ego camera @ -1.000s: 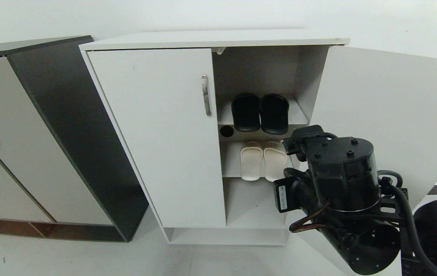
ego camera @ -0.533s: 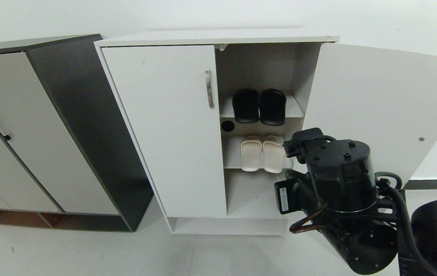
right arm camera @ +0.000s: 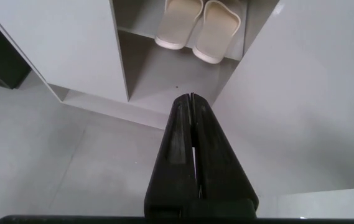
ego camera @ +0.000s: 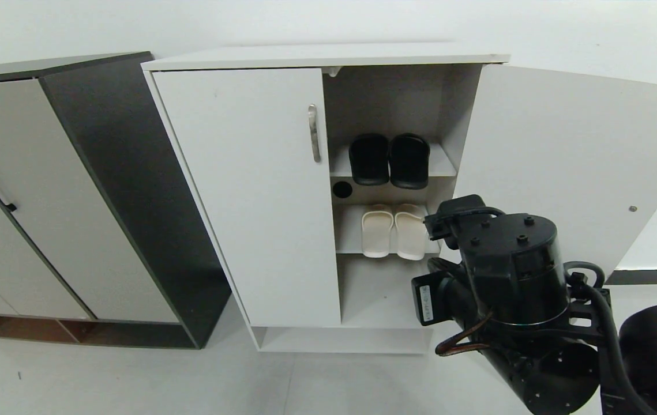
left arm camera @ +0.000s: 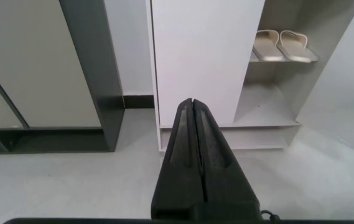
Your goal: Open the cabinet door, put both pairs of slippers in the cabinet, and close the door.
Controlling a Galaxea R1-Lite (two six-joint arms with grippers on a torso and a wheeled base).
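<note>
The white cabinet (ego camera: 247,190) has its right door (ego camera: 570,167) swung wide open and its left door shut, with a metal handle (ego camera: 314,133). A black pair of slippers (ego camera: 389,159) lies on the upper shelf. A cream pair of slippers (ego camera: 393,231) lies on the shelf below (left arm camera: 285,45) (right arm camera: 197,22). My right arm is held low in front of the open door. Its gripper (right arm camera: 192,99) is shut on nothing and hangs above the floor before the cabinet's bottom compartment. My left gripper (left arm camera: 192,104) is shut and empty, in front of the closed left door.
A second cabinet (ego camera: 45,190) with dark sides and a grey door stands to the left, close beside the white one. Bare grey floor (ego camera: 132,380) runs in front of both. The white cabinet's bottom compartment (ego camera: 383,294) holds nothing.
Between one second and half a second ago the head camera moved, so the whole scene shifted and the cabinet looks farther off. The slippers and the door have stayed as they were.
</note>
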